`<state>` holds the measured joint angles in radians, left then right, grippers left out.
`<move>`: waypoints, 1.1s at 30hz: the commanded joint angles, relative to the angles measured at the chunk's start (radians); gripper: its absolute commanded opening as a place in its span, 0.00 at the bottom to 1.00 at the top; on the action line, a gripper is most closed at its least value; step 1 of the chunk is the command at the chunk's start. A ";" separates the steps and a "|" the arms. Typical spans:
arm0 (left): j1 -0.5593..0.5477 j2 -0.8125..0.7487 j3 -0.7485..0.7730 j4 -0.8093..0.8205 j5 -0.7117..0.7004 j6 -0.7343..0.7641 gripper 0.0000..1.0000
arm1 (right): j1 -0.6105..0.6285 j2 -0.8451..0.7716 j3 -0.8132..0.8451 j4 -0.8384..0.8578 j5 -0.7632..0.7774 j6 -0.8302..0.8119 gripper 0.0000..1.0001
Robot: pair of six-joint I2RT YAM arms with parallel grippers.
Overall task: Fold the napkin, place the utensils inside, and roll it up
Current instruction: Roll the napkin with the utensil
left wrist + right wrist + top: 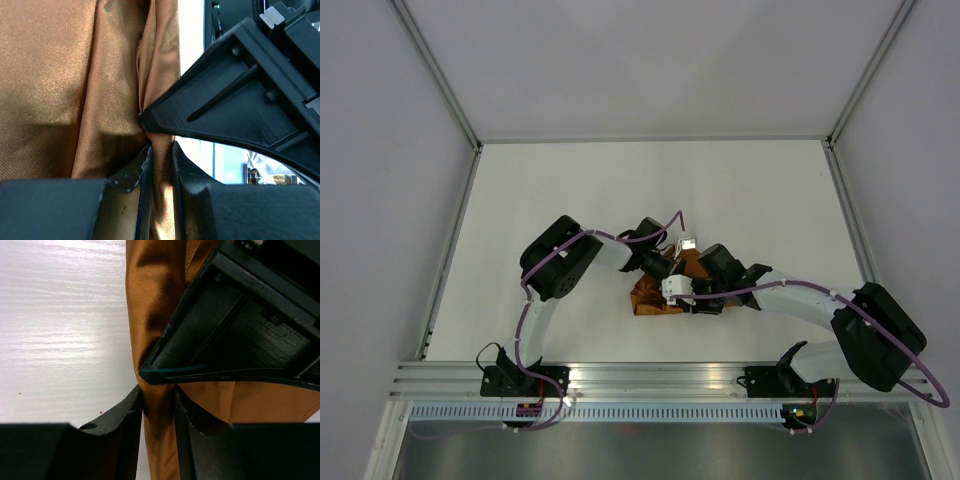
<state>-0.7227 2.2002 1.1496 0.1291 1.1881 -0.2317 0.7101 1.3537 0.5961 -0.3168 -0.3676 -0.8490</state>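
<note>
The rust-brown napkin (pixel 655 298) lies bunched in the middle of the table, mostly under the two wrists. In the left wrist view the napkin (pixel 50 75) fills the left half, and my left gripper (pixel 161 150) is shut on a thin upright fold of it. My right gripper (pixel 157 392) is closing on another fold of the napkin (pixel 150 300) just above the white tabletop. From above, the left gripper (pixel 668 268) and right gripper (pixel 688 292) almost touch tip to tip. The utensils are hidden.
Each wrist view is crowded by the other arm's black finger (pixel 225 100) (pixel 225 340), right over the fold. The white table (pixel 620 190) is walled at the back and sides. An aluminium rail (pixel 650 380) runs along the near edge.
</note>
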 commanded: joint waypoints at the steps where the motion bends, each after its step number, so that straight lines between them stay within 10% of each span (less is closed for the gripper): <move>1: 0.014 0.039 -0.027 -0.029 -0.148 0.061 0.06 | 0.006 0.027 0.016 0.001 0.013 0.001 0.34; 4: 0.012 0.032 -0.028 -0.029 -0.157 0.063 0.11 | 0.006 0.042 0.024 -0.016 0.013 -0.002 0.12; 10: 0.026 -0.017 -0.050 0.016 -0.180 0.016 0.21 | 0.005 0.070 0.030 -0.056 0.018 -0.019 0.00; 33: 0.094 -0.342 -0.323 0.468 -0.485 -0.276 0.38 | -0.181 0.398 0.275 -0.297 -0.188 -0.165 0.00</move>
<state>-0.6323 1.9057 0.8459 0.5289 0.7555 -0.4820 0.5514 1.6608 0.8829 -0.4797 -0.5850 -0.9493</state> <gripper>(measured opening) 0.356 0.133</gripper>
